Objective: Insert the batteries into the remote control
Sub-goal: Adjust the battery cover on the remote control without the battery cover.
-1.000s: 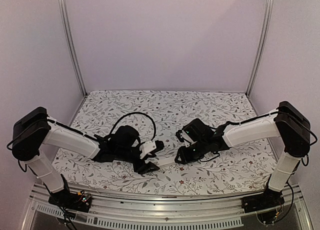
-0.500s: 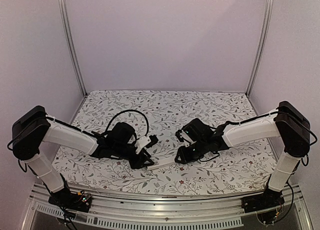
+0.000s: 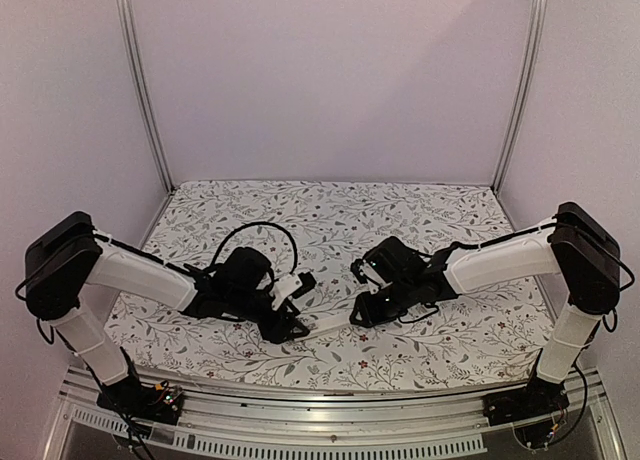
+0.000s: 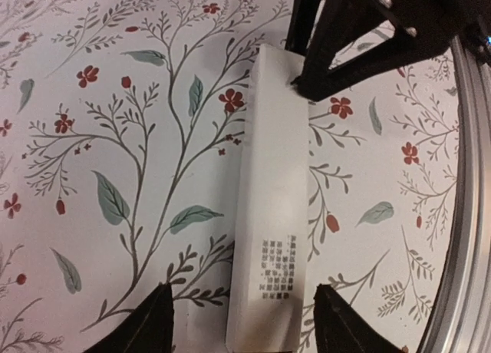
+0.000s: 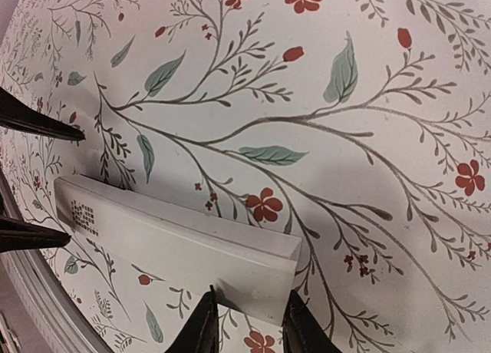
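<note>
Left claw [image 4: 253, 326] shifted leftward along remote control [image 4: 268, 199], floral tablecloth [image 3: 330, 215], lilac walls [image 3: 330, 80]

Matt white plastic remote control [image 4: 268, 215] on smooth floral-printed table cover [image 4: 115, 100].

Slim white remote control [image 4: 268, 192] lies flat on floral cloth [image 4: 115, 115], apparently printed text near one end.
</note>
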